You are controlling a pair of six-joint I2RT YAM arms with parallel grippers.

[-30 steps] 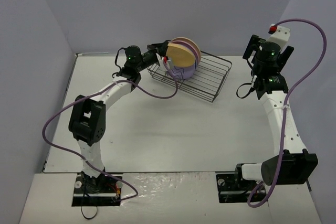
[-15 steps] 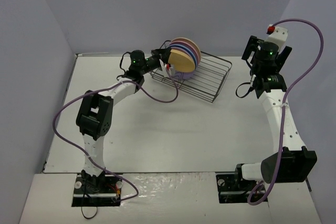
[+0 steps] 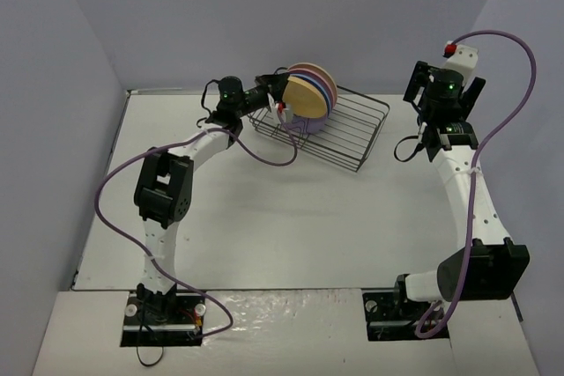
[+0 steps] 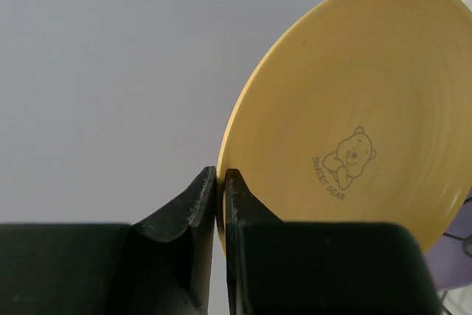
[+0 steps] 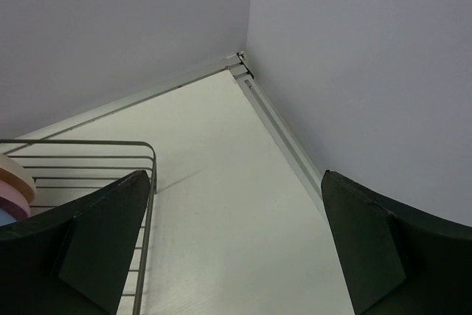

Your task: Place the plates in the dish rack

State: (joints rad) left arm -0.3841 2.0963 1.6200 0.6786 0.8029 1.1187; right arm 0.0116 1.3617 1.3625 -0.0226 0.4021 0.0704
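The dark wire dish rack [image 3: 348,134] stands at the back middle of the table. Several plates stand on edge at its left end: the yellow-orange plate [image 3: 304,99] in front, with pink, blue and cream rims [image 3: 324,85] behind it and a lilac plate [image 3: 310,123] below. My left gripper [image 3: 280,94] is shut on the left rim of the yellow-orange plate [image 4: 354,116], which bears a bear print. My right gripper [image 5: 236,256] is open and empty, held high near the back right corner, beside the rack's right end [image 5: 144,182].
Grey walls close in the back and both sides. The table's back right corner [image 5: 240,60] has a raised edge strip. Purple cables hang from both arms.
My left arm has lowered the yellow-orange plate a little toward the rack, in front of the other plates. My right arm has barely moved.
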